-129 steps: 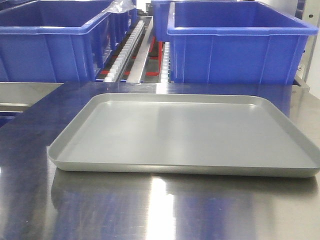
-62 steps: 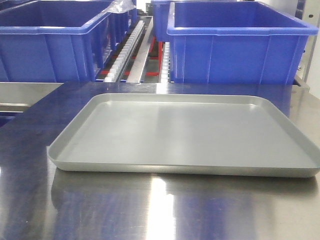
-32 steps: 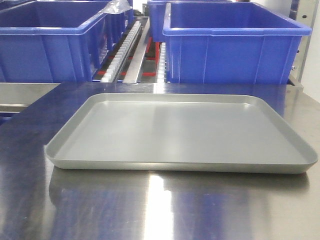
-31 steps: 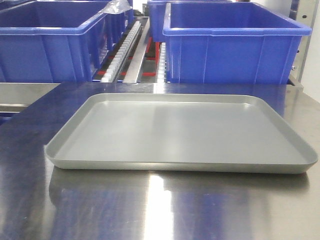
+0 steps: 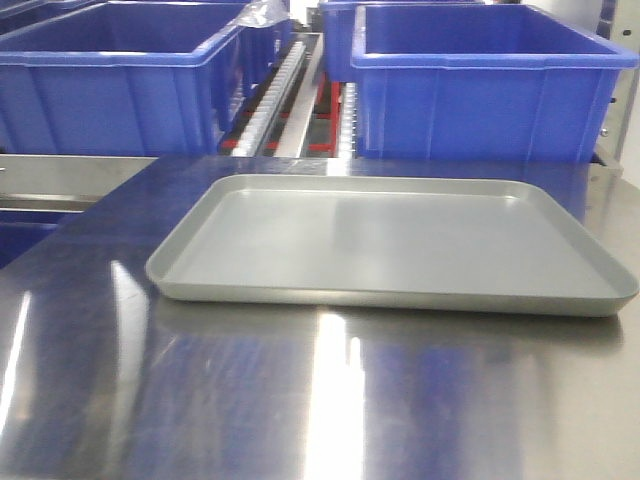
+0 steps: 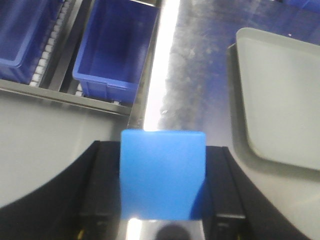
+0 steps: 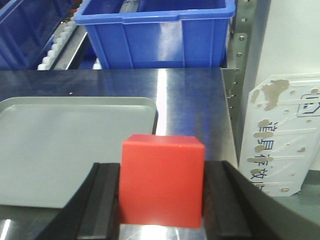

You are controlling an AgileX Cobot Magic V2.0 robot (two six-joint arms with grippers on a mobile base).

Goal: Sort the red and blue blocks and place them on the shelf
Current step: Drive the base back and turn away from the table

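Observation:
In the left wrist view my left gripper [image 6: 162, 187] is shut on the blue block [image 6: 162, 175], held above the steel table's left edge. In the right wrist view my right gripper [image 7: 162, 195] is shut on the red block [image 7: 162, 180], held above the table just right of the grey tray. The shelf with its white roller tracks [image 5: 285, 85] stands behind the table; it also shows in the left wrist view [image 6: 50, 45] and the right wrist view [image 7: 57, 42]. Neither gripper nor block shows in the front view.
A shallow grey metal tray [image 5: 390, 300] lies on the steel table [image 5: 300, 400]; its rim shows in the wrist views [image 6: 240, 95] [image 7: 75, 102]. Large blue bins [image 5: 120, 85] [image 5: 490, 85] sit on the shelf. A white labelled panel [image 7: 285, 135] stands at the right.
The front view has shifted: the tray and bins now sit further right and a little higher in the picture, so the camera has moved relative to the table.

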